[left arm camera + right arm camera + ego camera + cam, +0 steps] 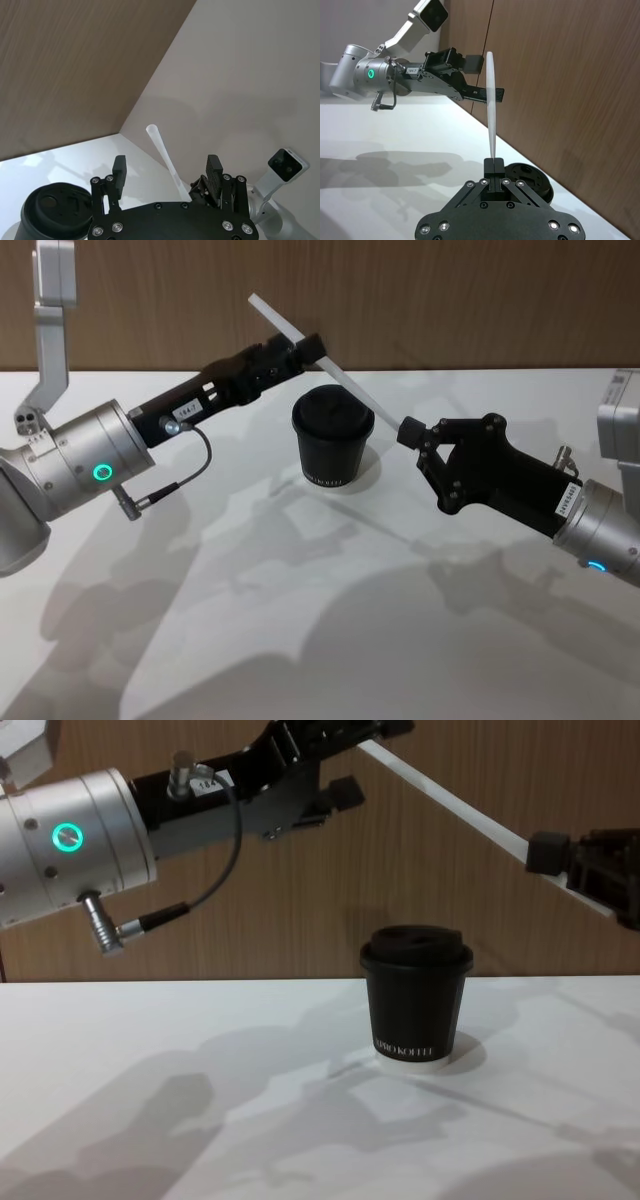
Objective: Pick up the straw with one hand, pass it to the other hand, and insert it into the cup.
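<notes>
Your right pincer (pixel 408 430) was clamped on the low end of the straw (pixel 355 385) in the head view, so the pick-up was done. The straw hung clear of the counter (pixel 300 640), slanting up over the cup (pixel 332 440) to your left pincer (pixel 297 348) near its upper part. The cup stood upright between the two arms, its lid (pixel 333 412) on.

From the left wrist, the left pincer (pixel 166 172) stood apart, its fingers (pixel 119 172) either side of the straw (pixel 162 150), which ran nearer one finger than the other. I judged the handover only half made. The cup (pixel 55 207) sat just beside the pincer.

From the right wrist, the right pincer (pixel 492 162) gripped the straw (pixel 491 100) a little above its low end, with the left pincer (pixel 482 79) straddling it farther up.

In the chest view the straw (pixel 440 795) crossed high above the cup (pixel 417 1010), well apart from it. You had yet to close the left pincer (pixel 362 760), free the right pincer (pixel 548 852), and insert the straw. As for obstacles, the wooden wall (pixel 300 920) seemed near the straw's top, the cable (pixel 215 870) looped under the left wrist, and the lid's opening was too small to make out.
</notes>
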